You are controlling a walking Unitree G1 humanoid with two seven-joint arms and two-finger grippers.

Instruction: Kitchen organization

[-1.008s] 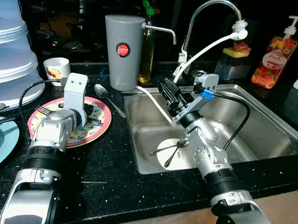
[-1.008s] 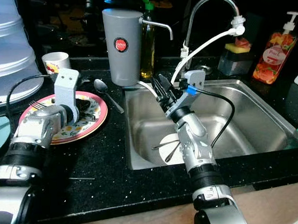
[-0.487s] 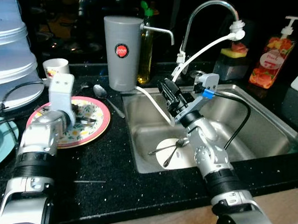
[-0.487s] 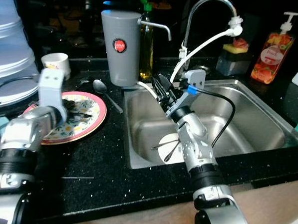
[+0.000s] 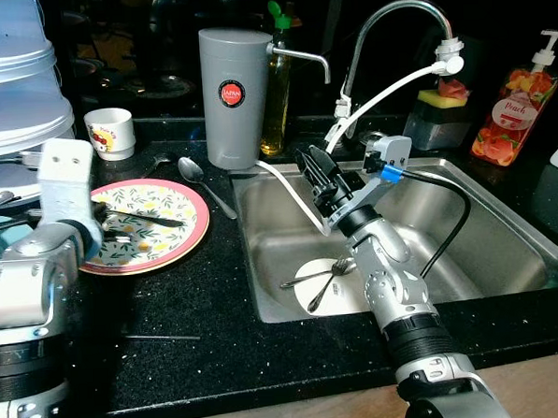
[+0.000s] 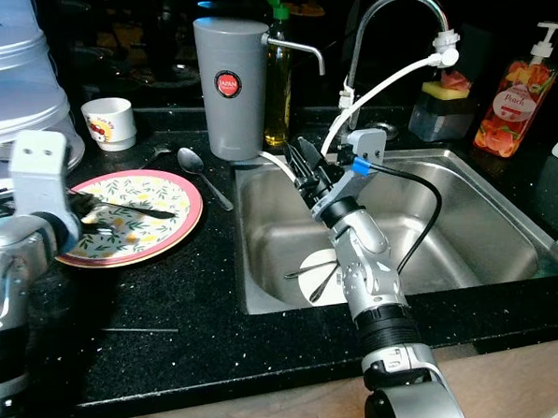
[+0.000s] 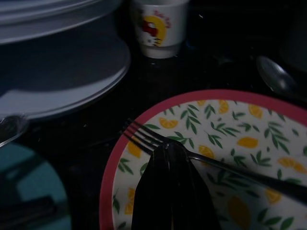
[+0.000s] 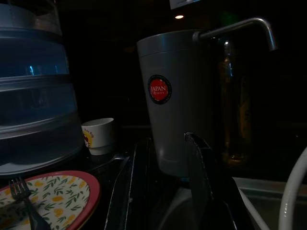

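Left wrist view: cup (image 7: 159, 21) beyond plate (image 7: 249, 143), fork (image 7: 158, 141).

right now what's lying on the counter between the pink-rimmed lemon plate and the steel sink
A silver metal spoon lies on the black counter between the pink-rimmed lemon-patterned plate and the steel sink, seen in both eye views.

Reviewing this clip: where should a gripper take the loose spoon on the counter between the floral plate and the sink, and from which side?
Take the spoon by its handle, mid-length, coming straight down from above. It lies flat on the black counter, bowl toward the grey dispenser, handle slanting toward the sink edge. Fingers should straddle the thin handle crosswise, probably avoiding the floral plate.
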